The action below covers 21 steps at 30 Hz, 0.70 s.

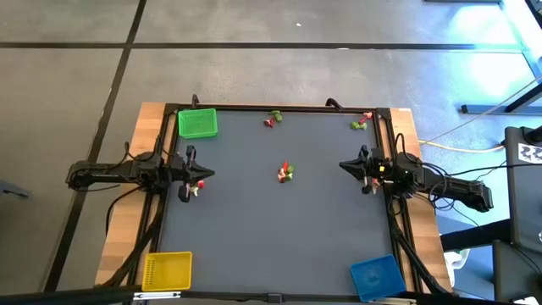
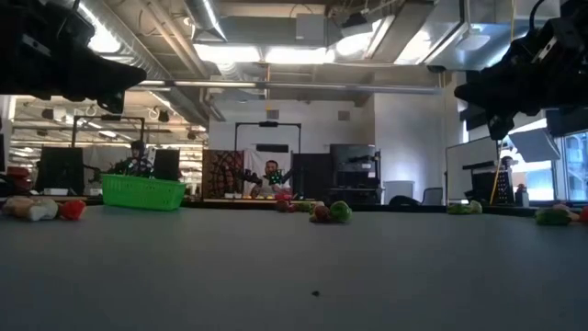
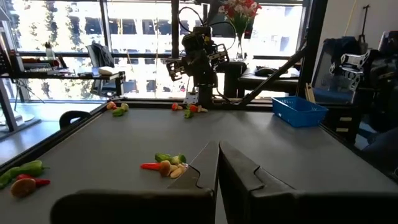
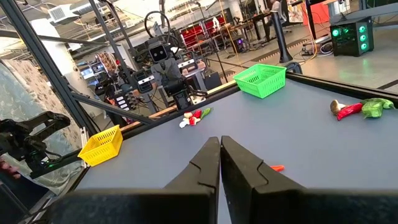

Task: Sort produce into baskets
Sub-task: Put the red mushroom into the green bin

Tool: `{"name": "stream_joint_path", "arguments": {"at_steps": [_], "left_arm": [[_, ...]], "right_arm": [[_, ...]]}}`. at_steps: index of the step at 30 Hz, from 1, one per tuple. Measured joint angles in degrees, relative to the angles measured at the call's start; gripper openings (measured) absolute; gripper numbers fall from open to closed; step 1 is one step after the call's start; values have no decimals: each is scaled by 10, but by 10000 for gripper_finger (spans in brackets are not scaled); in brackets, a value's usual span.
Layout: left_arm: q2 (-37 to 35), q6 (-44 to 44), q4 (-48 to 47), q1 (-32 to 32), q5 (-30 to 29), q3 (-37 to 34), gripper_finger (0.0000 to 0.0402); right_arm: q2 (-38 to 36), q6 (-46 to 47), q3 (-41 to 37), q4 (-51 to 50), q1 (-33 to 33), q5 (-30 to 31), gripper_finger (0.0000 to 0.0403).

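Note:
The produce lies in small clusters on the dark table: one in the middle [image 1: 285, 173], one at the far edge [image 1: 273, 119], one at the far right [image 1: 362, 123], and one beside each arm [image 1: 193, 190] [image 1: 370, 185]. The green basket [image 1: 197, 124] stands at the far left corner, the yellow basket [image 1: 167, 270] at the near left, and the blue basket [image 1: 376, 276] at the near right. My left gripper [image 1: 206, 174] hangs shut at the table's left side, pointing level toward the middle. My right gripper [image 1: 343, 165] hangs shut at the right side, facing it. Neither holds anything.
A black frame [image 1: 279, 108] runs around the mat, with wooden table edges [image 1: 123, 229] on either side. Bare mat [image 1: 271, 237] lies between the middle cluster and the near baskets. Beyond the table the low view shows a room with a seated person [image 2: 271, 175].

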Motion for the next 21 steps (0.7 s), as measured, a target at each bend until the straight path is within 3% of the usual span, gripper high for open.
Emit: {"name": "stream_joint_path", "arguments": {"at_steps": [4,9,16,21], "left_arm": [[0,-4,0,0,0,0,6],[0,-90,6,-2,0,0,6],[0,-141,74,-1,-9,0,6],[0,-183,163,-1,-84,0,6]], "right_arm": [[0,0,0,0,0,0,17],[0,0,0,0,0,0,17],[0,0,0,4,0,0,17],[0,0,0,6,0,0,17]]}}
